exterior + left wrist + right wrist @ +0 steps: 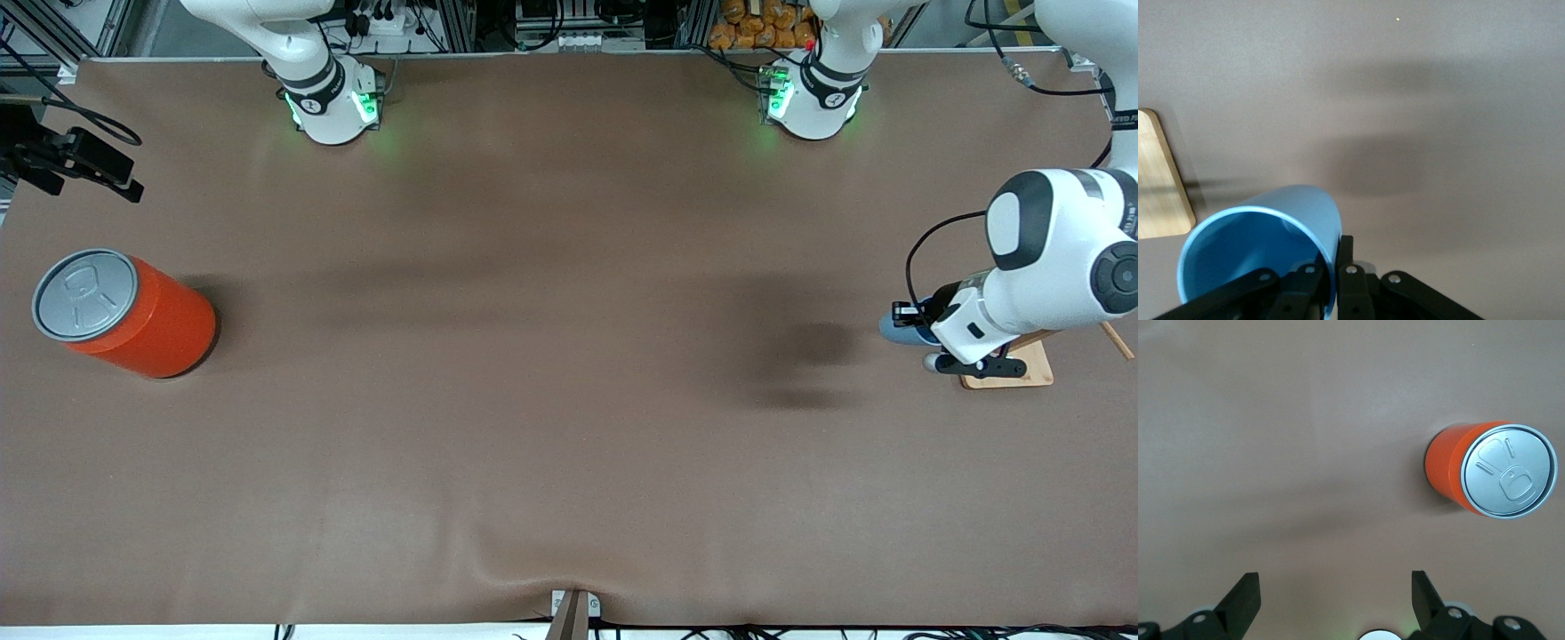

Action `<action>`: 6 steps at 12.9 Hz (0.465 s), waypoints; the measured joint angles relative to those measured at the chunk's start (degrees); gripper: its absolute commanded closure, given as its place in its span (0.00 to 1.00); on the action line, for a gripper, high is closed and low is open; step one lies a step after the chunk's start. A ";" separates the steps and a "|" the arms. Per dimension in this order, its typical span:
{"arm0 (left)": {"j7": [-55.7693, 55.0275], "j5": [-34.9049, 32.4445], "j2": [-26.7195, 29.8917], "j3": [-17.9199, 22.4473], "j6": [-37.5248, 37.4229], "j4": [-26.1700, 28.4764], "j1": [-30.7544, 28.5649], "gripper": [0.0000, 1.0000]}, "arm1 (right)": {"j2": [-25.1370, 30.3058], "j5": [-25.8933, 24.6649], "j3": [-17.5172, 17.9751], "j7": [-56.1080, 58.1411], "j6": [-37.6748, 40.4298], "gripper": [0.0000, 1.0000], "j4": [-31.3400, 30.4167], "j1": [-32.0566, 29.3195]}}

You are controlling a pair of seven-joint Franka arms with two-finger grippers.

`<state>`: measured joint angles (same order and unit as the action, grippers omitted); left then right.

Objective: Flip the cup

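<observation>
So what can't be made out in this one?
- Front view: the cup is mostly covered by the left arm, so its pose is unclear there.
- Front view: the right claw is partly out of frame.
- Left wrist view: the cup's open end is partly hidden by the fingers; the left claw grips its rim.
- The wooden board is partly hidden by the arm.
</observation>
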<state>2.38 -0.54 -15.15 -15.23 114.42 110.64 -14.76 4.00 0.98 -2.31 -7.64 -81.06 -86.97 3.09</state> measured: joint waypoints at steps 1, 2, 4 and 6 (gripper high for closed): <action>-1.21 0.00 0.12 -0.28 1.10 0.81 0.11 1.00 | 0.00 0.00 0.00 0.00 -0.03 0.00 0.00 0.00; -2.93 0.00 0.12 -1.02 1.86 1.15 0.19 1.00 | 0.00 0.00 0.00 0.00 -0.06 0.00 0.00 0.00; -5.56 -0.05 0.24 -2.78 4.30 1.70 0.41 1.00 | 0.00 0.00 0.00 0.00 -0.11 0.00 0.00 0.00; -8.02 -0.10 0.43 -4.10 7.78 3.10 0.51 1.00 | 0.00 0.00 0.00 0.00 -0.13 0.00 0.00 0.00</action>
<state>-5.64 -0.65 -14.72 -19.33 122.20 113.74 -14.25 4.00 0.98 -2.31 -7.64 -81.18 -86.97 3.09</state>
